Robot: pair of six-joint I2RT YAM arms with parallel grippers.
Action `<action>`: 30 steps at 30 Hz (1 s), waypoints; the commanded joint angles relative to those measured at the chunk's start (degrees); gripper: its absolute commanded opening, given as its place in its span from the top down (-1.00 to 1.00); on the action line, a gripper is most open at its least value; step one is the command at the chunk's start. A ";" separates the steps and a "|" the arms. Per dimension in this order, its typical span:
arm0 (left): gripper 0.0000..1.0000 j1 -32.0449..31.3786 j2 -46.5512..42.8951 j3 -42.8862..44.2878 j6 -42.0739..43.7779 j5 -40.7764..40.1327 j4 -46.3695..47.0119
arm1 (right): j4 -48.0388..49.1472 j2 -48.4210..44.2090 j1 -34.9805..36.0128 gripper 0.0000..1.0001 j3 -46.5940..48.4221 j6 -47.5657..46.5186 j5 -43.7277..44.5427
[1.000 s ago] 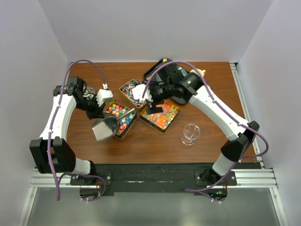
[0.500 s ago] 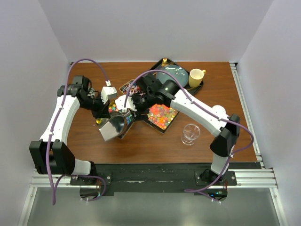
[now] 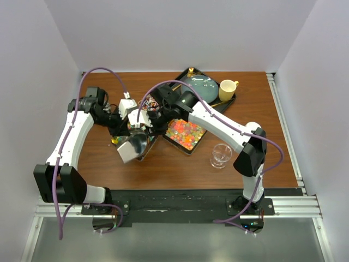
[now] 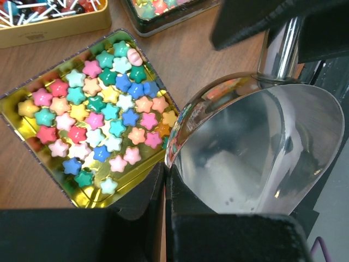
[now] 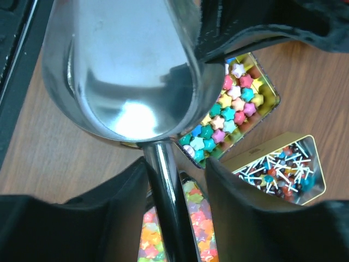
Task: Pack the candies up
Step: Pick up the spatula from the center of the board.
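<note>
**Left gripper (image 4: 165, 188) pinches the scoop, right gripper (image 5: 175, 169) straddles its handle**

The left gripper's jaws are together on the thin side wall of a metal scoop (image 4: 256, 153), gripping it at the rim. The bowl gapes beside those fingers and shows bare, shiny metal. The right gripper sits at the other end of the scoop. One black finger lies on each side of the round handle (image 5: 163, 188), jaws apart. One finger is against the handle and a gap shows on the other side.

Just beside the left gripper's fingers, on the side away from the bowl, a gold tin (image 4: 12, 111) lies on the wooden table (image 4: 207, 49). It holds a single layer of pastel star candies (image 4: 103, 114), and its near corner slips under the scoop's rim. Under the right gripper, below the handle, lie orange, yellow and pink gummies (image 5: 197, 221). Off to that gripper's side, beyond the star tin, a second gold tin (image 5: 314, 155) holds red, white and blue candies on white sticks (image 5: 278, 169)
</note>
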 commanded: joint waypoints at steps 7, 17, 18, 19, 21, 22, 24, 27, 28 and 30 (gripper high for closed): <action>1.00 -0.55 -0.45 5.08 -3.41 1.75 3.26 | -7.87 1.57 0.11 1.00 3.40 -1.97 -1.49; -0.12 -0.46 -7.47 -1.51 -19.23 -9.66 23.19 | -4.36 -7.73 -5.06 1.00 -7.57 7.78 -1.23; -0.15 -0.46 -8.70 -2.38 -19.93 -10.46 25.74 | -3.32 -8.53 -6.38 1.00 -8.45 10.14 -1.32; -0.17 -0.46 -9.23 -2.74 -21.16 -11.34 26.89 | -2.52 -9.58 -9.09 1.00 -9.25 11.47 -1.32; -0.19 -0.46 -10.72 -3.44 -22.48 -11.96 29.52 | -0.51 -12.30 -11.65 1.00 -11.36 15.49 -0.19; -0.20 -0.46 -11.26 -3.62 -24.05 -11.79 30.41 | 0.20 -13.28 -14.45 1.00 -11.97 16.91 0.08; -0.25 -0.55 -12.83 -4.84 -25.03 -7.77 32.60 | 1.87 -16.34 -17.10 1.00 -13.64 20.07 1.74; -0.51 -1.07 -13.81 -7.39 -27.93 -0.03 36.30 | 4.33 -21.26 -23.52 1.00 -16.28 24.73 6.66; -0.50 -2.64 -13.64 -7.92 -30.02 0.86 37.18 | 4.95 -22.94 -27.19 1.00 -17.24 25.79 9.11; -0.50 -5.37 -12.24 -9.33 -32.76 1.48 39.55 | 6.70 -26.02 -31.50 1.00 -21.10 28.43 12.81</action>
